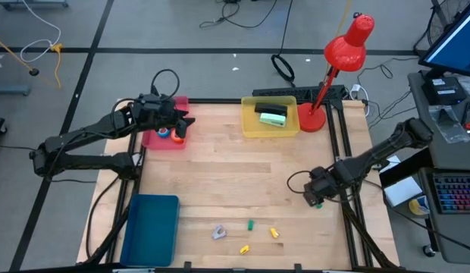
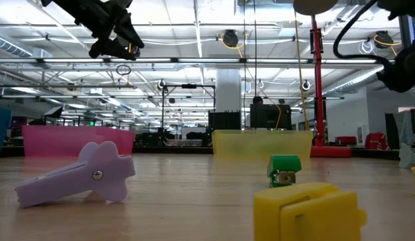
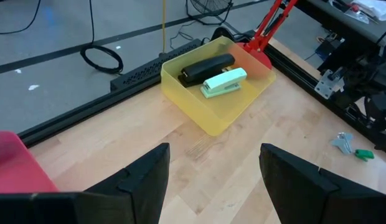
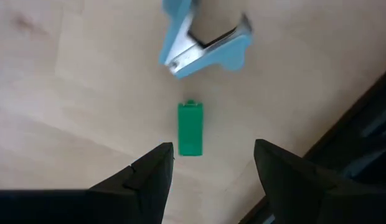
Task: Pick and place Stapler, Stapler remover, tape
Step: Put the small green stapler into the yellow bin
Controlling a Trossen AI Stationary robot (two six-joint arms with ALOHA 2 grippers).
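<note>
Blue stapler remover (image 4: pixel 205 42) in R wrist view, both grippers (image 4: pixel 211 163) (image 3: pixel 215 168) apart, empty

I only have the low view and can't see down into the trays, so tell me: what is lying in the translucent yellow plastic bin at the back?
Observer: In the yellow bin lie a black stapler and a mint-green stapler, side by side.
Operator: Where is the right gripper?
Observer: The right gripper is near the table's right edge, open over a small green block, beside a light-blue staple remover.
Operator: And the left gripper?
Observer: The left gripper is open and empty, over the pink tray, which holds a blue tape roll and an orange tape roll.
</note>
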